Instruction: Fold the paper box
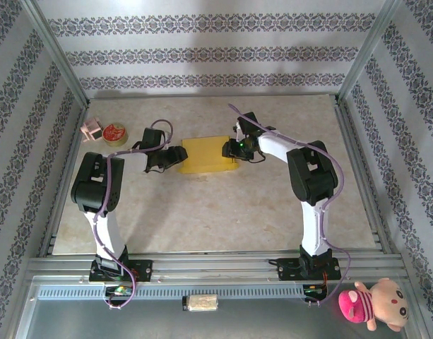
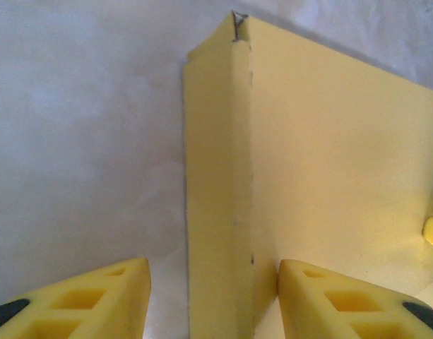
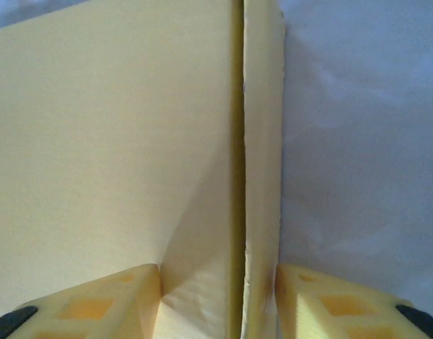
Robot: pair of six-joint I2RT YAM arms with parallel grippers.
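Noted left gripper [image 2: 212, 286] parted astride the left end wall of the paper box [image 1: 208, 154], and right gripper [image 3: 217, 286] parted astride the right wall. Probably placed so to square both walls, though finger contact was unclear. Found paper box lying mid-table on pale marbled table [image 1: 202, 212], red tin [image 1: 115, 133] off left, striped wallpaper [image 1: 202, 56] around.

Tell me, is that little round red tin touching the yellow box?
Apart. The top external view shows a wide gap between the red tin, off to the left, and the paper box in the middle.
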